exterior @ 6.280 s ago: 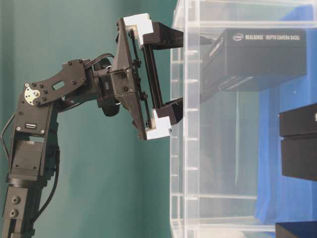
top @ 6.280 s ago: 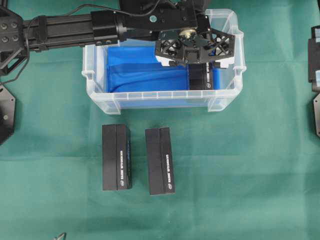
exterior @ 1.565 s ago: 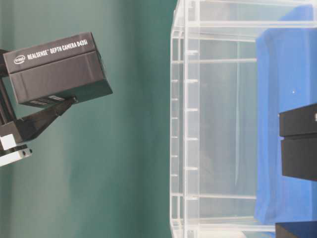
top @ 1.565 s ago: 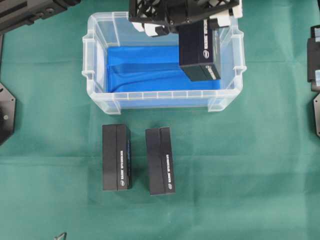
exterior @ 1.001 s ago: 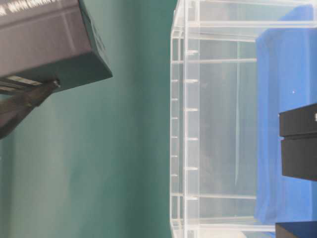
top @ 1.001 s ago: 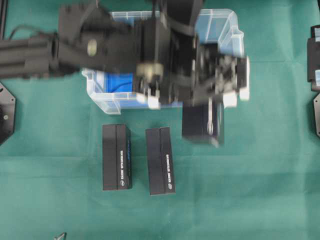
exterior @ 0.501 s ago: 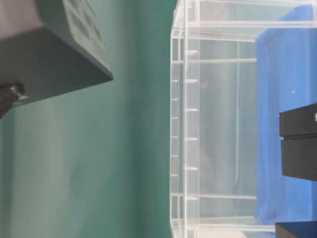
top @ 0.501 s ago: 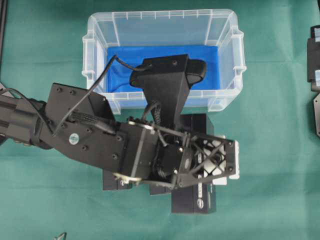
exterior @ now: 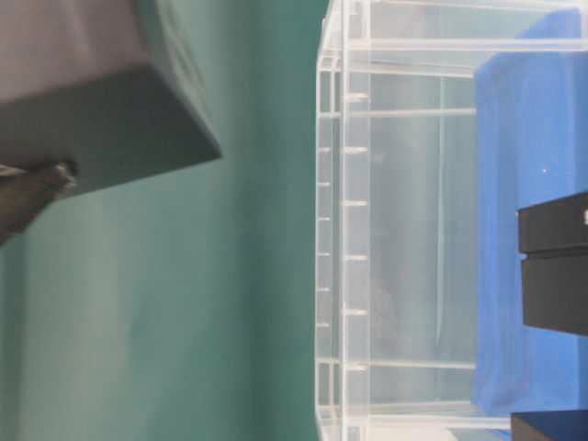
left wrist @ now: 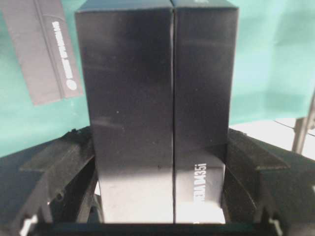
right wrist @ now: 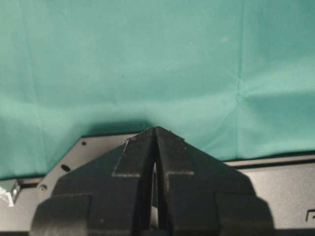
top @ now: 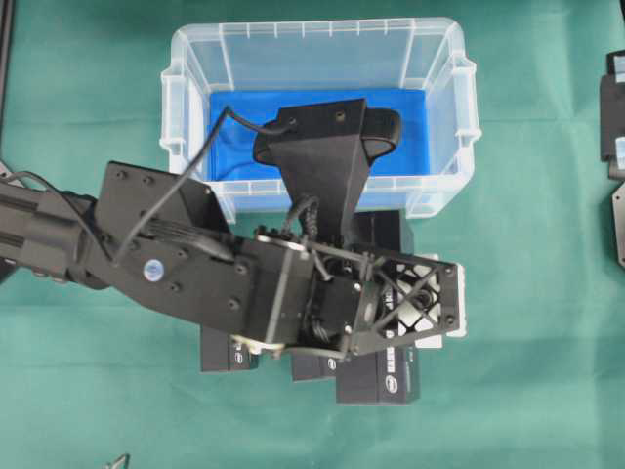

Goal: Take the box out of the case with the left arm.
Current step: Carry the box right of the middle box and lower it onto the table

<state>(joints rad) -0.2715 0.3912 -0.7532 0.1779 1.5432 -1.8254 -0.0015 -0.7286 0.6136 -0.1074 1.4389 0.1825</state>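
My left gripper (top: 400, 313) hangs over the green cloth in front of the case (top: 312, 27), shut on a long black box (top: 377, 381). In the left wrist view the box (left wrist: 157, 108) stands between the two black fingers (left wrist: 64, 157), which press on its long sides. At table level the box (exterior: 92, 101) is blurred at the upper left, well apart from the case wall (exterior: 340, 230). The case shows only its blue lining (top: 430, 127). The right gripper (right wrist: 156, 132) is shut on nothing above bare cloth.
Two more black boxes lie on the cloth, one (top: 227, 354) at the left and one (top: 311, 367) beside the held box, both partly hidden under the arm. One of them (left wrist: 49, 49) shows in the left wrist view. Black arm parts (top: 615, 117) sit at the right edge.
Earlier the left arm swung the box from the case's front edge out over the cloth, to the right of the two lying boxes. In the last half second it barely shifted.
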